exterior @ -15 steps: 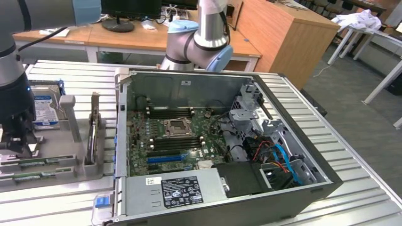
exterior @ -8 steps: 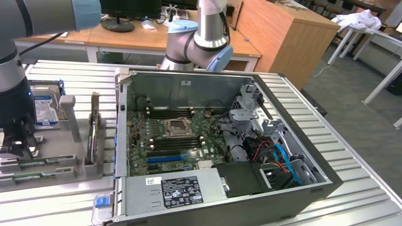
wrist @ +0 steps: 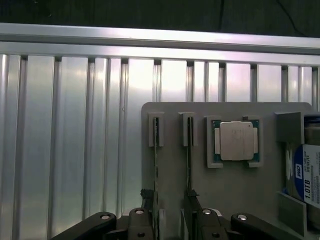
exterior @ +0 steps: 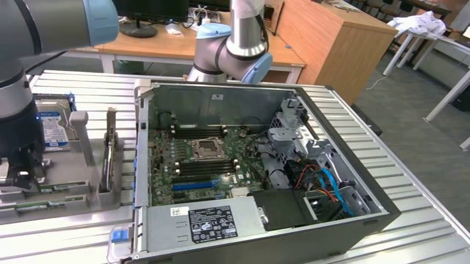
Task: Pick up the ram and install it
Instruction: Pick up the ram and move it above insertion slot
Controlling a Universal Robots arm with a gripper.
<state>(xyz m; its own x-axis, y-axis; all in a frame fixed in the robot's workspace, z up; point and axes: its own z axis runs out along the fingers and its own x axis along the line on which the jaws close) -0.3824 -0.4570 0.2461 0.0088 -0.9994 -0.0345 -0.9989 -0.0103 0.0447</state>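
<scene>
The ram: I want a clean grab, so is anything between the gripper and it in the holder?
Nothing visible does. The open gripper sits right at the two ram sticks, which stand on edge in the grey holder. The processor lies off to one side, clear of them.

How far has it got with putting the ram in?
Done: nothing yet; both ram sticks stand in the holder. In hand: the open gripper hovers at them, neither lifted. Left: the pick-up and fitting into the motherboard.
</scene>
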